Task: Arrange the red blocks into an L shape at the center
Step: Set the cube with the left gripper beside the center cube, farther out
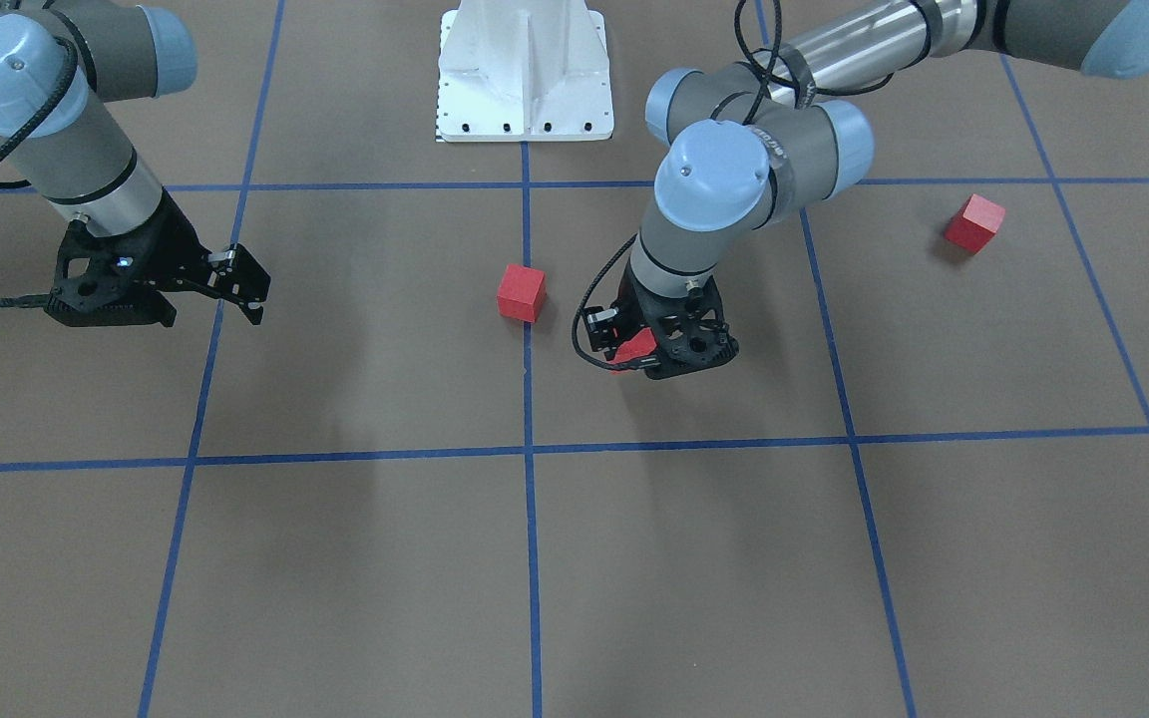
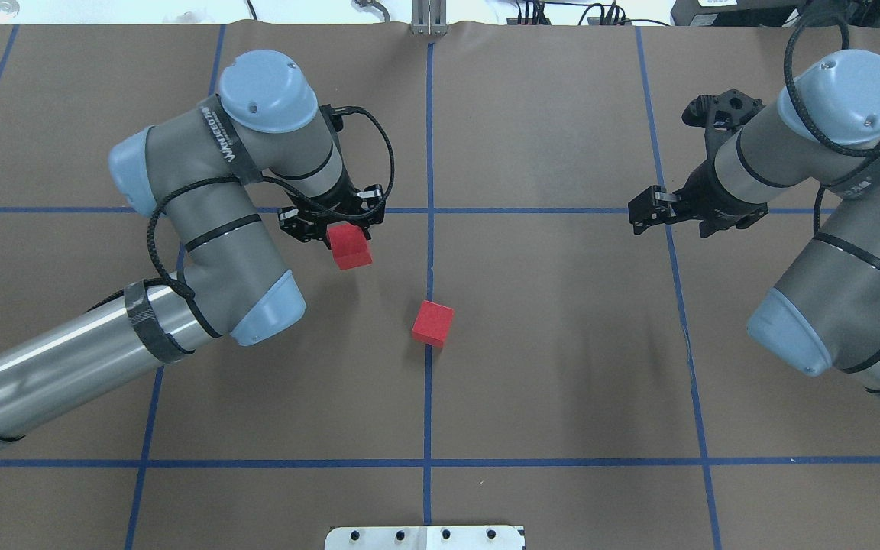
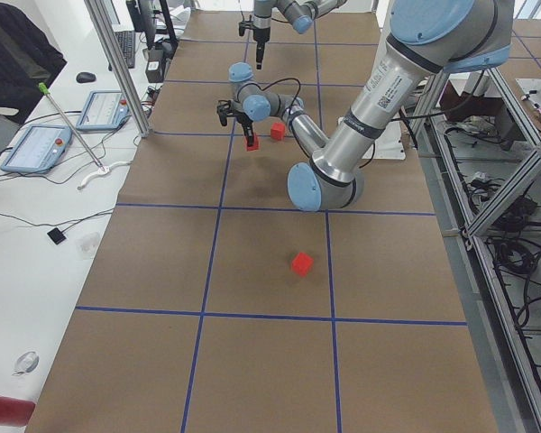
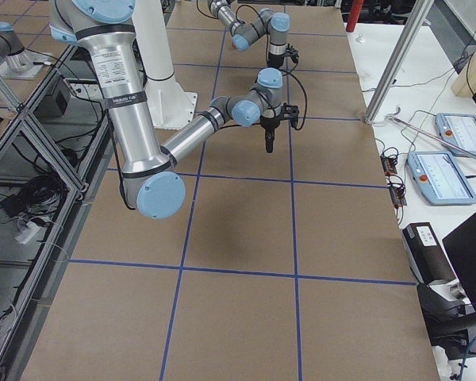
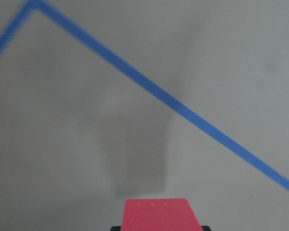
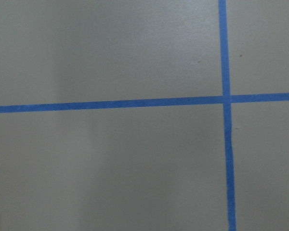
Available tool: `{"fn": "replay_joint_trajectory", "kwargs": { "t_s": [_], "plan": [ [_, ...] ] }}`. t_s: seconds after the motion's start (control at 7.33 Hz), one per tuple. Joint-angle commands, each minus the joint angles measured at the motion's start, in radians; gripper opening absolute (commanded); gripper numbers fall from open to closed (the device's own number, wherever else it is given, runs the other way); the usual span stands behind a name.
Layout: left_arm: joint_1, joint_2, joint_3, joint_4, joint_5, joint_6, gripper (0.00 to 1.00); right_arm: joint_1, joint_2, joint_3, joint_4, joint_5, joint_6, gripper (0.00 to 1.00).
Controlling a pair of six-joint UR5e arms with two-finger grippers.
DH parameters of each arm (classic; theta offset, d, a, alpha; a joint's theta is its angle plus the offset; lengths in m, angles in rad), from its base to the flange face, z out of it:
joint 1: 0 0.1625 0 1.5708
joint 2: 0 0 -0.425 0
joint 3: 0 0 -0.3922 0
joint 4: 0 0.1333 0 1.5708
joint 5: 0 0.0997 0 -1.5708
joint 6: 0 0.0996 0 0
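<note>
My left gripper (image 2: 348, 235) is shut on a red block (image 2: 351, 246) and holds it just above the brown paper, left of the center tape line (image 2: 428, 260). The same block (image 5: 156, 214) fills the bottom of the left wrist view. A second red block (image 2: 433, 323) lies on the center line, nearer the robot base. The third red block (image 1: 973, 223) lies far out on my left side; the left arm hides it in the overhead view. My right gripper (image 2: 638, 214) hangs open and holds nothing, over a tape line on the right.
The white robot base plate (image 1: 525, 70) stands at the robot's edge of the table on the center line. A white side table with tablets (image 3: 36, 149) and cables runs along the far edge, behind an aluminium post (image 3: 117, 63).
</note>
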Motion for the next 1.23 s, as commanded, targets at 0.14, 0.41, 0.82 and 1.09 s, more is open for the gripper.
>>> {"fn": "replay_joint_trajectory", "kwargs": {
  "t_s": [0.14,0.41,0.82,1.09],
  "plan": [
    [0.064,-0.185,0.194,-0.001,0.054,0.145,0.0,0.034,-0.004,-0.023,-0.002,0.002,-0.089,1.0],
    [0.086,-0.227,0.247,-0.002,0.061,0.146,0.0,0.045,-0.008,-0.031,0.0,0.004,-0.092,1.0],
    [0.118,-0.224,0.247,0.004,0.08,0.145,0.0,0.048,-0.01,-0.035,0.0,0.002,-0.114,1.0],
    [0.118,-0.22,0.238,0.01,0.078,0.143,0.0,0.049,-0.01,-0.035,0.0,0.001,-0.114,1.0]
  ]
}}
